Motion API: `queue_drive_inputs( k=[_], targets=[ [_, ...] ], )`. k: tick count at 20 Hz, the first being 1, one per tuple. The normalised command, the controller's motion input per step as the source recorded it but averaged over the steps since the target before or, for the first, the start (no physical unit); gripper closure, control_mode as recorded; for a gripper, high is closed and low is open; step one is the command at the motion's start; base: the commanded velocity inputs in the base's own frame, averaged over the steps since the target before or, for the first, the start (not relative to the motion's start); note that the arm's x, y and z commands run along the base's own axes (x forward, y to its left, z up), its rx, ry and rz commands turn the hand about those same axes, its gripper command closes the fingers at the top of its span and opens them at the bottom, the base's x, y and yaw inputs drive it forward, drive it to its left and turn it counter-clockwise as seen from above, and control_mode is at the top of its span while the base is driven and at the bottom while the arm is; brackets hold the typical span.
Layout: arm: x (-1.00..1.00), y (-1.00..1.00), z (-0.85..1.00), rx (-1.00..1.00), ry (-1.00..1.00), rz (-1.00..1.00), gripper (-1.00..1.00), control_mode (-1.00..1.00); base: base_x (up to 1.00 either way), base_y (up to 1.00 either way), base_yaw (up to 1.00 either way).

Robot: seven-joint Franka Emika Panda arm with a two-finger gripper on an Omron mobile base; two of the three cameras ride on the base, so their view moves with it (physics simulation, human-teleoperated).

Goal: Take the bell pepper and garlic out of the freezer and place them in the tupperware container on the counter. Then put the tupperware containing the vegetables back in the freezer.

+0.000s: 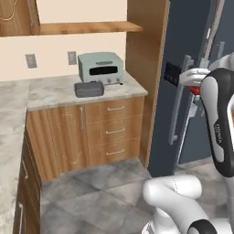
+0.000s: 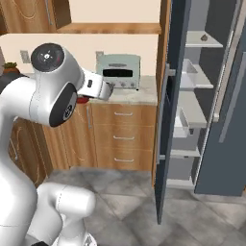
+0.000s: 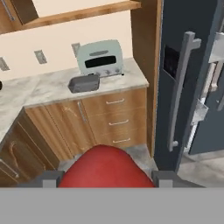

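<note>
Marbled counter [image 3: 48, 87] runs across the middle left of the hand view, with the tupperware container [image 3: 84, 83] set in front of the toaster oven [image 3: 99, 58]. At bottom centre the bell pepper [image 3: 106, 167] is clamped between the gripper [image 3: 106, 178] tips. The garlic [image 2: 204, 36] is probably the small bulb at upper right on a freezer [image 2: 171, 96] shelf. The pepper should be carried level, lowered over the tub's centre, then released.

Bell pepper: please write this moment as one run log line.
gripper: shut on bell pepper | tupperware container: on counter, empty | freezer: open | garlic: on freezer shelf
</note>
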Motion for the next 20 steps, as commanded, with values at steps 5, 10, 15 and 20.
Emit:
queue_drive_inputs(
  k=[5,10,15,20],
  targets=[
    [0.0,0.0,0.0,0.0,0.0,0.0,1.0,1.0,0.92,0.72,-0.08],
    [0.0,0.0,0.0,0.0,0.0,0.0,1.0,1.0,0.92,0.62,-0.06],
    [0.0,0.0,0.0,0.0,0.0,0.0,1.0,1.0,0.9,0.29,-0.04],
    [0.0,0.0,0.0,0.0,0.0,0.0,1.0,1.0,0.87,0.17,-0.03]
  ],
)
